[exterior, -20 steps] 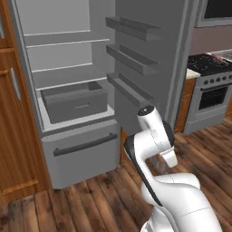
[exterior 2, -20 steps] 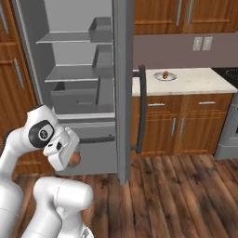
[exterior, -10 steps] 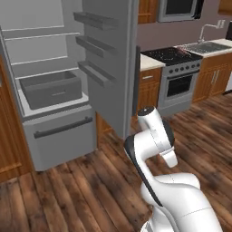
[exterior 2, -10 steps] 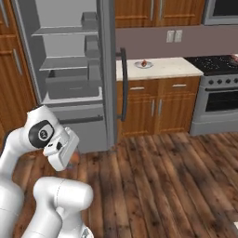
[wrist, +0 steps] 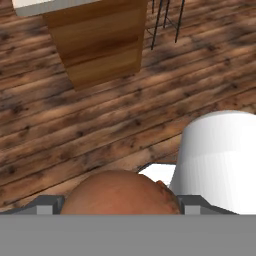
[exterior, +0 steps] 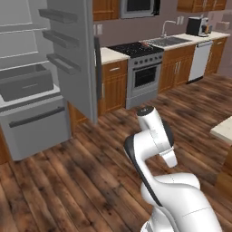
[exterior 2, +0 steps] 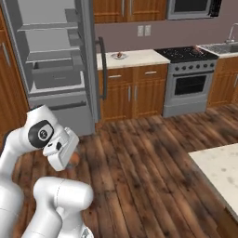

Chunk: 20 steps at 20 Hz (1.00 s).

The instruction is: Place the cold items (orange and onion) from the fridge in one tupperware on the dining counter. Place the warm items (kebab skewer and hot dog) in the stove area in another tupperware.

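1. Onion, round, smooth and reddish-brown, sits clamped between the gripper's two dark tips in the hand view, above a dark plank floor; a wooden counter end stands farther off.
2. From the left base view, the grey fridge stands open with a boxy drawer and bare door shelves; a steel stove sits beside wooden cabinets.
3. From the right base view, a small plate rests on the pale counter, and a speckled dining counter corner shows at right.
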Motion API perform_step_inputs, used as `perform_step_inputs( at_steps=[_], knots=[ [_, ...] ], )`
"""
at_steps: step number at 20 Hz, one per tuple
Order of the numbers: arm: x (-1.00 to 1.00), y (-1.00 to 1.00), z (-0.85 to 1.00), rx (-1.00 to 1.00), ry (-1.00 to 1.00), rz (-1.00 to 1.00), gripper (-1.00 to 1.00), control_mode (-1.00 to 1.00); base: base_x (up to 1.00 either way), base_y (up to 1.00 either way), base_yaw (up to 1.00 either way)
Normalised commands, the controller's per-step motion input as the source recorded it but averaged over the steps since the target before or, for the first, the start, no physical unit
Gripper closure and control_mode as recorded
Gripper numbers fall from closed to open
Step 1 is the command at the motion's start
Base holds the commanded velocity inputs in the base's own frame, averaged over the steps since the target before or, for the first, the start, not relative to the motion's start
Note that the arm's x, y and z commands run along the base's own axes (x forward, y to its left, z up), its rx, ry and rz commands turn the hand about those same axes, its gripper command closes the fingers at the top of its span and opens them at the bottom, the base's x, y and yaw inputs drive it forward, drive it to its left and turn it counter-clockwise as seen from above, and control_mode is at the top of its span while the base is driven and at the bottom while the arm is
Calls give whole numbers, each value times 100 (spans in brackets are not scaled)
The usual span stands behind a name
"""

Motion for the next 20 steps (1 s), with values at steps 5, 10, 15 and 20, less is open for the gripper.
perform_step_inputs(
  at_steps=[5,10,15,20],
  knots=[
    [0,0,0,0,0,0,100,100,-100,-56,-14],
    [0,0,0,0,0,0,100,100,-100,-94,-2],
    [0,0,0,0,0,0,100,100,-92,-100,0],
    [0,0,0,0,0,0,100,100,-95,-100,0]
  ],
)
